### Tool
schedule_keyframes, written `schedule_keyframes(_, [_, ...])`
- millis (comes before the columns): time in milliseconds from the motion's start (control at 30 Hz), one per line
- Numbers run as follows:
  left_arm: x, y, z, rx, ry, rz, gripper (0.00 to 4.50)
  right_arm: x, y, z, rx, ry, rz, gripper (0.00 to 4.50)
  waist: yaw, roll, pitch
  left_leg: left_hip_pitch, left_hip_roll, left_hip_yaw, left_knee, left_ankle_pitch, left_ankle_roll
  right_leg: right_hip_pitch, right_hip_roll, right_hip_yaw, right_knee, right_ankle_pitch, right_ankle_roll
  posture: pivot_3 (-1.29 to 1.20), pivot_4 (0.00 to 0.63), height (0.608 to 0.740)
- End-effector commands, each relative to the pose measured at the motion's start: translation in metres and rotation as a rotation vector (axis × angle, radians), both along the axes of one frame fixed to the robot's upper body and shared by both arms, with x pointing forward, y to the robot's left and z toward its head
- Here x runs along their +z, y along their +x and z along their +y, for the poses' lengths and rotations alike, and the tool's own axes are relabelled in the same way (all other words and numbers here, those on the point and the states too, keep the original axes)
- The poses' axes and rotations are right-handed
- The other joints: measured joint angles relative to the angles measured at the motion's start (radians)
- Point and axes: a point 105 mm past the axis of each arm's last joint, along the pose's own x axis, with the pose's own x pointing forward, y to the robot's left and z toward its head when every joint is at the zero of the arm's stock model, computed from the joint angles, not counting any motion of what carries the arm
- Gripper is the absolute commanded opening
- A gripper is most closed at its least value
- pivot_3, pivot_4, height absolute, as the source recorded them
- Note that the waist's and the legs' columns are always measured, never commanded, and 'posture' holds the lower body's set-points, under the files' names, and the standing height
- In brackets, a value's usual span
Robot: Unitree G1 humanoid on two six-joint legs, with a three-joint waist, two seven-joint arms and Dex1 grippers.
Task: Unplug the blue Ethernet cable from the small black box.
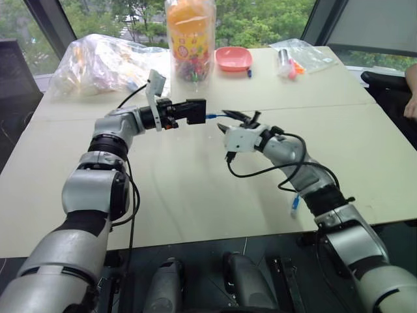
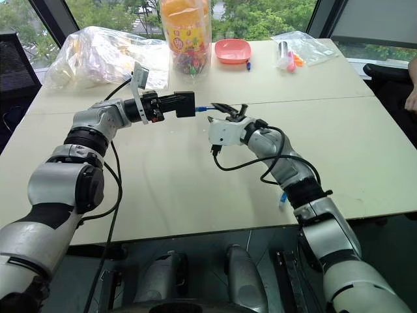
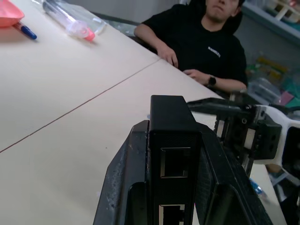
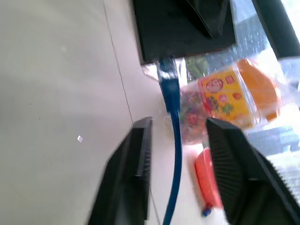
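The left gripper [image 1: 195, 112] is clamped tight on the small black box [image 3: 171, 140], held above the table [image 1: 195, 189]. The right gripper [image 4: 180, 164] stands parted, with the blue Ethernet cable [image 4: 174, 140] running lengthwise between its fingers into the box just ahead, seemingly plugged in.

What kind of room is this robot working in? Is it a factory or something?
More likely an office or lab than a factory. The robot works at a plain pale table beside large windows with trees outside, a person sits at the table's edge, and cluttered shelves stand behind them.
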Motion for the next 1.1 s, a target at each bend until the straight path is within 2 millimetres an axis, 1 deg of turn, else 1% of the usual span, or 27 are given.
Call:
schedule_keyframes(33, [0.018, -0.005, 0.005, -0.041, -0.150, 0.030, 0.52, 0.015, -0.027, 0.014, 0.132, 0.577, 0.317, 3.09, -0.001, 0.000, 0.000, 0.000, 0.000, -0.001, 0.000, 0.000, 0.000, 0.001, 0.000, -0.001, 0.000, 0.000, 0.000, 0.00, 0.150, 0.740])
schedule_keyframes(100, [0.024, -0.011, 0.005, -0.095, -0.235, 0.066, 0.52, 0.025, -0.042, 0.023, 0.244, 0.901, 0.489, 3.09, -0.003, 0.000, 0.000, 0.000, 0.001, -0.002, 0.000, 0.000, 0.000, 0.000, 0.000, -0.001, 0.001, 0.000, 0.000, 0.00, 0.150, 0.740])
schedule_keyframes(133, [0.027, -0.013, 0.005, -0.117, -0.268, 0.078, 0.52, 0.029, -0.049, 0.026, 0.300, 1.010, 0.554, 3.09, -0.002, 0.000, 0.000, 0.000, 0.001, -0.002, 0.000, 0.000, 0.000, 0.000, 0.001, -0.001, 0.002, 0.000, 0.000, 0.00, 0.150, 0.740])
schedule_keyframes(233, [0.033, -0.018, 0.004, -0.166, -0.357, 0.111, 0.52, 0.033, -0.059, 0.034, 0.403, 1.188, 0.684, 3.09, -0.001, 0.000, 0.000, 0.000, 0.001, -0.003, 0.002, 0.000, 0.000, 0.001, 0.000, -0.002, 0.003, 0.001, -0.001, 0.00, 0.150, 0.740])
schedule_keyframes(333, [0.036, -0.023, 0.002, -0.201, -0.404, 0.135, 0.52, 0.038, -0.057, 0.035, 0.414, 1.309, 0.720, 3.09, 0.002, 0.000, 0.000, 0.001, 0.001, -0.005, 0.002, 0.000, 0.000, 0.003, 0.000, -0.004, 0.002, 0.001, -0.001, 0.00, 0.150, 0.740])
schedule_keyframes(467, [0.031, -0.033, -0.004, -0.270, -0.406, 0.157, 0.52, 0.045, -0.056, 0.040, 0.462, 1.386, 0.733, 3.09, 0.000, 0.000, 0.000, 0.001, 0.001, -0.005, 0.002, 0.000, 0.000, 0.002, 0.000, -0.004, 0.001, 0.001, -0.001, 0.00, 0.150, 0.740])
schedule_keyframes(633, [0.030, -0.037, -0.005, -0.276, -0.408, 0.165, 0.52, 0.047, -0.048, 0.038, 0.453, 1.430, 0.719, 3.09, -0.001, 0.000, 0.000, 0.000, 0.001, -0.006, 0.001, 0.000, 0.000, 0.002, 0.000, -0.004, 0.001, 0.001, -0.001, 0.00, 0.150, 0.740])
schedule_keyframes(833, [0.031, -0.040, -0.008, -0.284, -0.407, 0.167, 0.52, 0.049, -0.044, 0.037, 0.465, 1.415, 0.714, 3.09, -0.001, 0.000, 0.000, 0.000, 0.001, -0.006, 0.001, 0.000, 0.000, 0.002, 0.000, -0.004, 0.001, 0.001, -0.001, 0.00, 0.150, 0.740])
schedule_keyframes(1100, [0.032, -0.041, -0.009, -0.285, -0.401, 0.169, 0.52, 0.047, -0.047, 0.043, 0.486, 1.394, 0.733, 3.09, -0.001, 0.000, 0.000, 0.000, 0.001, -0.006, 0.001, 0.000, 0.000, 0.002, 0.000, -0.004, 0.001, 0.001, -0.001, 0.00, 0.150, 0.740])
